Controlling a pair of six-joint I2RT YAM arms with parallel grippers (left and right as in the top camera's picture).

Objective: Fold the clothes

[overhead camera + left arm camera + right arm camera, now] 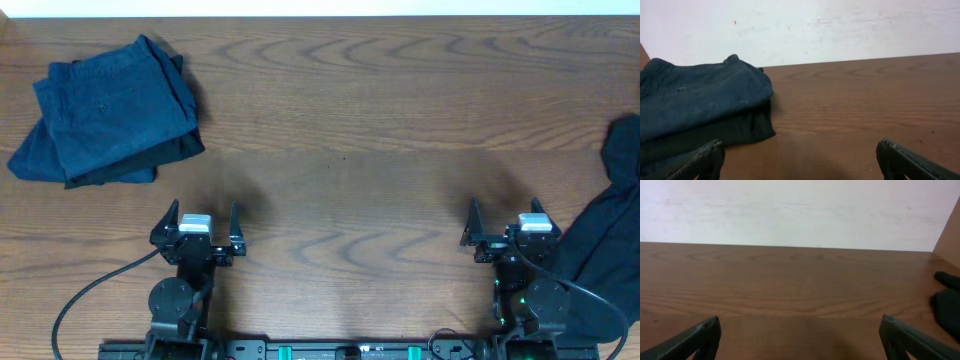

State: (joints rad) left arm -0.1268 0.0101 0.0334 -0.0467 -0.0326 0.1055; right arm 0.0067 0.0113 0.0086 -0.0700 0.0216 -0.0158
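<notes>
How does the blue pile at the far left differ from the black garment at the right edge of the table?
The blue pile is folded into a compact stack, while the black garment lies loose and unfolded. The blue pile is wholly in view, but the black garment runs out of the picture at the right. One is blue, the other black. Both are cloth resting on the table.

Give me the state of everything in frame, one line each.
Blue garment: folded, lying on top of a darker piece, far left.
Black garment: unfolded, bunched at the right edge of the table.
Left gripper: fingers open, holding nothing.
Right gripper: fingers open, holding nothing.
</notes>
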